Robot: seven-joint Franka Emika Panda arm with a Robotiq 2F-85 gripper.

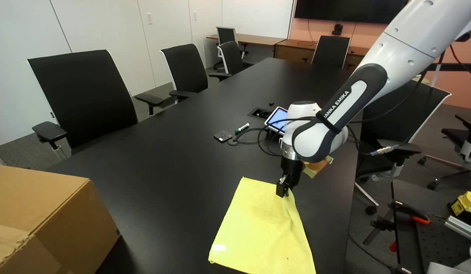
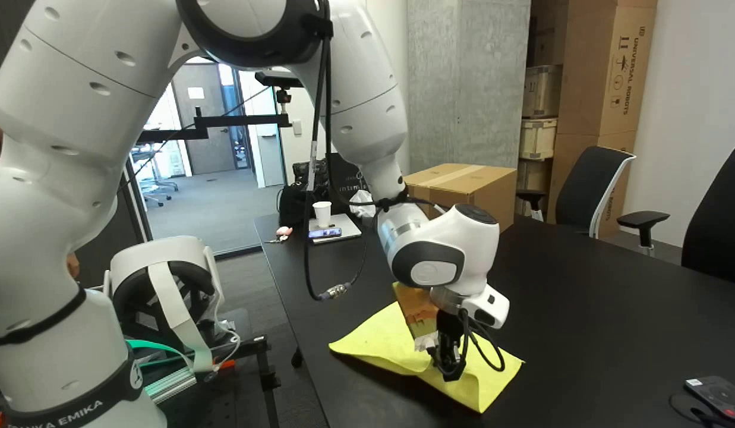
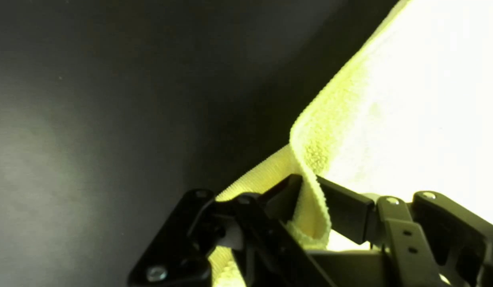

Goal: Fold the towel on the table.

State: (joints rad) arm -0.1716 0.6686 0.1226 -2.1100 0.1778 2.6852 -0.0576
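On the black table [image 1: 174, 182], yellow towel [image 1: 262, 228], edge pinched between jaws of the gripper [image 3: 312, 201]

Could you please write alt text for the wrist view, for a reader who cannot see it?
A black tool grips an edge of a yellow towel at the lower centre of the picture. The towel spreads to the upper right, where it looks washed out to near white, while the bare black table fills most of the left.
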